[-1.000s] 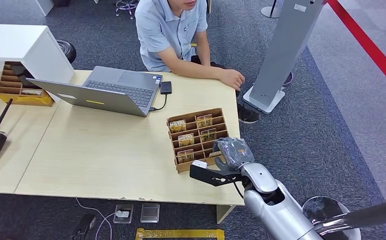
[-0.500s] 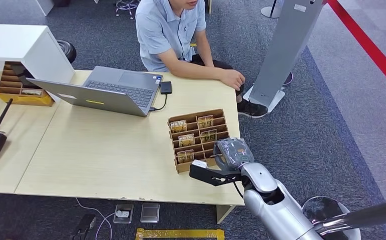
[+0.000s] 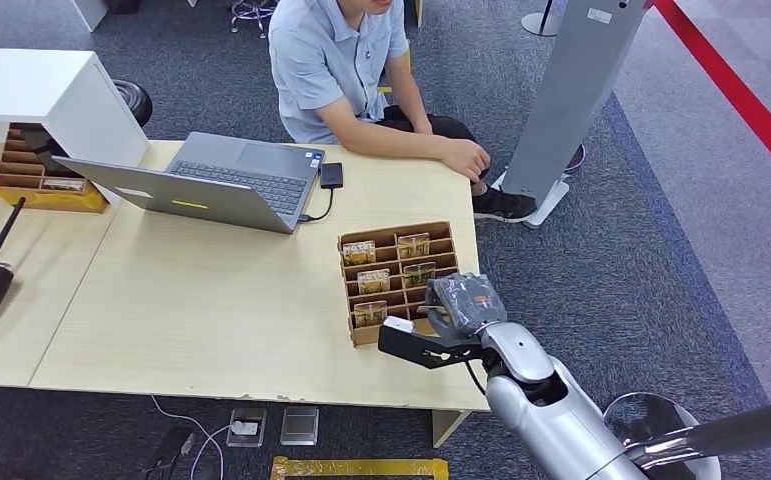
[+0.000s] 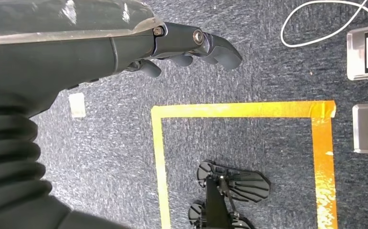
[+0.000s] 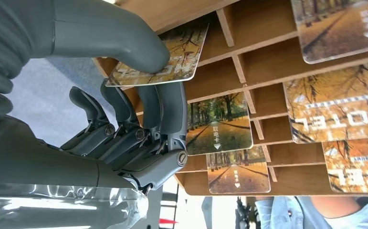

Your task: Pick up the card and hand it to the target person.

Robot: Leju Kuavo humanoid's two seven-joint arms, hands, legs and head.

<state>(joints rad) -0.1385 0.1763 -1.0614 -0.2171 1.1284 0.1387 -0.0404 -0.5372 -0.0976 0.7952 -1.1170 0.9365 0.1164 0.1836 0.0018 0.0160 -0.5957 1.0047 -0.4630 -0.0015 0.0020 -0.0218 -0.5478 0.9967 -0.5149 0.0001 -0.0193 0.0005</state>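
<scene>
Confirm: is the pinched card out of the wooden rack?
Partly out: the autumn-print card, pinched by the right hand, overlaps the slotted wooden rack.

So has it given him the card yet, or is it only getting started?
Not yet. The right hand has reached the wooden card rack and pinches one card between thumb and fingers, still at its slot. Lifting it out and passing it to the seated person remain. The left hand holds nothing.

Office — laptop on desk, carpet.
</scene>
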